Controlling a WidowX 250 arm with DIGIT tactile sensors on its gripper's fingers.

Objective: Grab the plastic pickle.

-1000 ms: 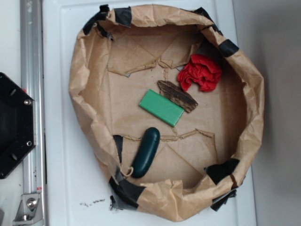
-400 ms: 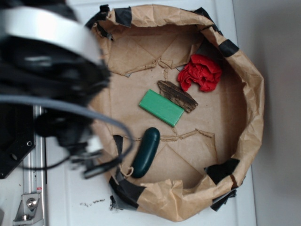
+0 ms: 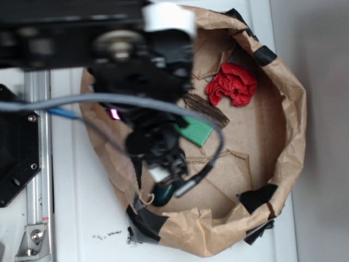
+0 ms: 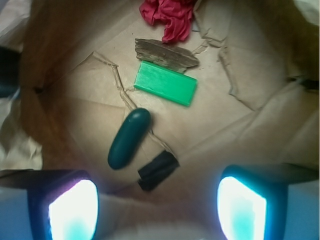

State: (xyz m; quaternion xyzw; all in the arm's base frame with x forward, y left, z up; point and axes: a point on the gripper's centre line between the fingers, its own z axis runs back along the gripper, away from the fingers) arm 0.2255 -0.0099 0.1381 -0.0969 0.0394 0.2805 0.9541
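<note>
The plastic pickle [image 4: 129, 138] is dark green and capsule-shaped, lying slantwise on the brown paper floor of the bag. In the wrist view it sits ahead of my gripper [image 4: 157, 210] and a little left of centre. The two fingers stand wide apart at the bottom corners, open, with nothing between them. In the exterior view my gripper [image 3: 173, 180] hangs over the bag's near-left part. It hides most of the pickle [image 3: 162, 195], of which only the lower end shows.
A light green flat block [image 4: 166, 83], a brown wood piece [image 4: 165, 54] and a red crumpled cloth [image 4: 167, 15] lie beyond the pickle. Black tape [image 4: 158, 170] sits close to its right. The paper bag's raised rim [image 3: 289, 109] rings everything. A black base [image 3: 13, 147] stands at left.
The arm has swung in from the left and now reaches over the bag's left side, covering most of the pickle. The objects in the bag have not moved.
</note>
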